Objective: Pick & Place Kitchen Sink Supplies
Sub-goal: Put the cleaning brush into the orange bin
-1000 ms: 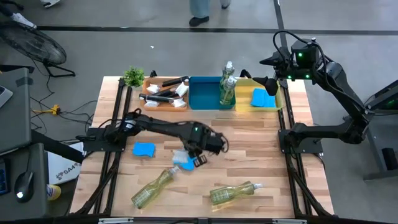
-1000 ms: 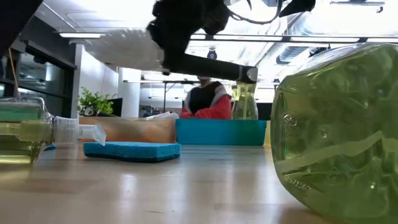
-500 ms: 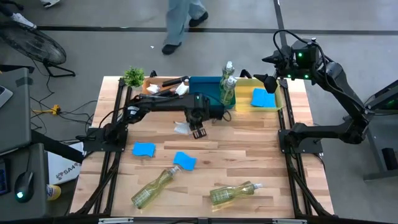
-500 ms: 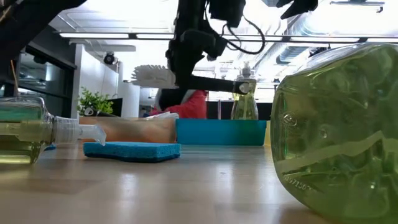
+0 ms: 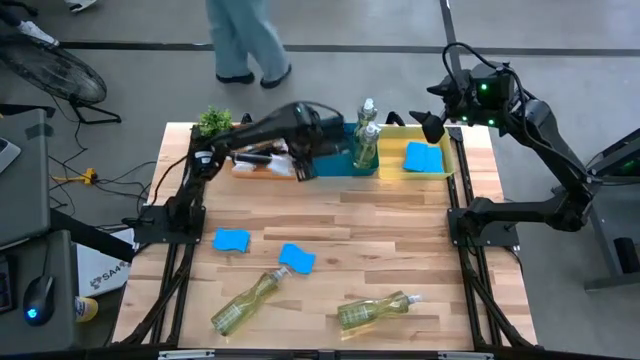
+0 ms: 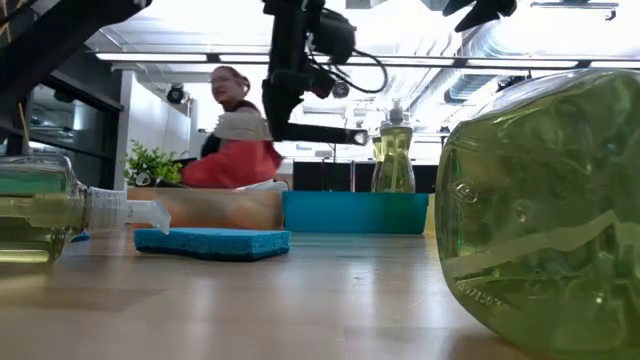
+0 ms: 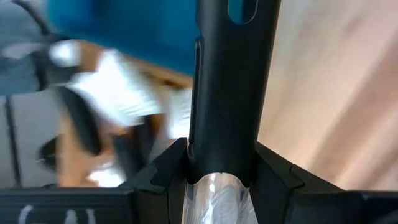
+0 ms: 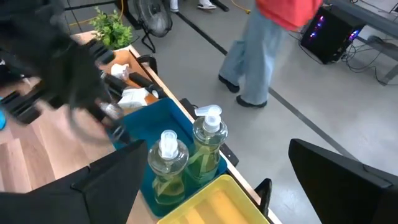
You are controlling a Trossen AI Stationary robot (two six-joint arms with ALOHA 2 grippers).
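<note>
Here the left gripper (image 5: 305,165) hovers over the tan wooden tray (image 5: 238,137) at the table's far edge, its jaws narrowed onto the handle of a black long-handled brush (image 7: 231,81), which runs straight out between them in the left wrist view. To do this step well, I would lower until the brush lies nearly flat among the other black brushes with white heads (image 5: 275,146) already in the tray, then release, so that it neither bounces out nor tips into the neighbouring teal bin (image 5: 328,160). The right gripper (image 5: 432,113) waits, jaws fully apart and empty, above the yellow bin (image 5: 447,158). Two small blue sponges (image 5: 232,240) and two clear bottles of yellow-green liquid (image 5: 246,301) lie on the near table, well apart from both grippers.
</note>
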